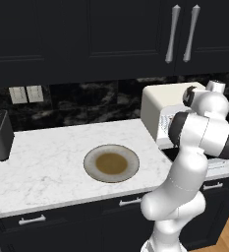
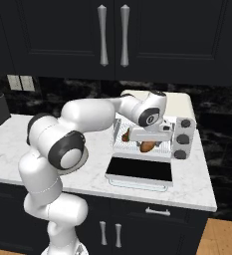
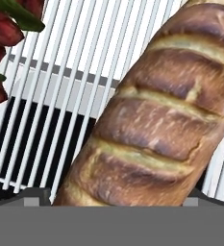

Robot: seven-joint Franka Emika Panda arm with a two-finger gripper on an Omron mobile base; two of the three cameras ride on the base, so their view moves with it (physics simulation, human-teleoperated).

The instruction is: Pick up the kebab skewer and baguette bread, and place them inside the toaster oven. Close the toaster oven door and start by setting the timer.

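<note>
White marble counter [image 2: 197,191] under black cabinets carries the cream toaster oven [image 2: 179,107] at its right end, with the toaster oven door [image 2: 141,172] folded down flat over the front edge. On the wire rack [image 3: 60,86] lies the crusty, scored baguette bread [image 3: 152,125], long axis running front to back, beside the red-and-green kebab skewer [image 3: 0,33]. The gripper [image 2: 148,135] hangs just over the loaf, jaws spread wide, grasping nothing. A brown-centred plate [image 1: 111,163] sits mid-counter.
</note>
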